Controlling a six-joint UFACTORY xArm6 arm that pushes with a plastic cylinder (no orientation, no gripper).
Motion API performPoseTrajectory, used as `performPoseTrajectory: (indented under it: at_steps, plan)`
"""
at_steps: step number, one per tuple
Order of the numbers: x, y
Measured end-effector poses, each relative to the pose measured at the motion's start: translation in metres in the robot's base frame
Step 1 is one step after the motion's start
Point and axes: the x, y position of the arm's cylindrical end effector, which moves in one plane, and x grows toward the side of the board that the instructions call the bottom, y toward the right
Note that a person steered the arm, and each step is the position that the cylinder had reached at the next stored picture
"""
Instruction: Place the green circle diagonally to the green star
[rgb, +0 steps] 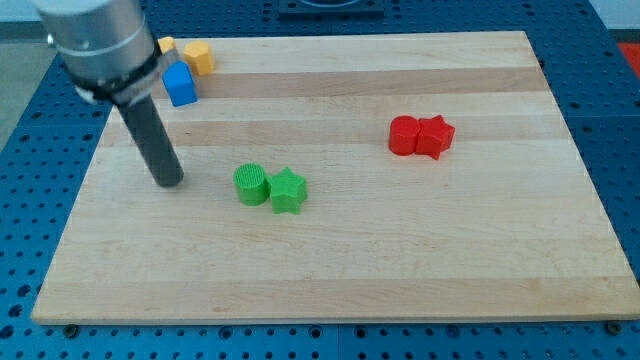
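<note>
Green circle (252, 185) touching green star (288, 190), my tip (170, 182) seemingly just left

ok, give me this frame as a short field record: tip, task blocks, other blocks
tip: my tip on the board, apart from the green circle, at its left
green circle: touching the green star's left side, roughly level with it
green star: near board centre
red blocks: red circle and red star touching, right of centre
top-left corner: blue block, orange block, yellow block partly hidden by the arm
</note>
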Motion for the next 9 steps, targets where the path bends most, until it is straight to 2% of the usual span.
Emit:
performPoseTrajectory:
  at_steps: [1, 2, 3, 6, 9]
  plan:
    - [0.037, 0.034]
    - [0.041, 0.079]
    - [0.033, 0.091]
    - [-0.026, 0.09]
    - [-0.104, 0.09]
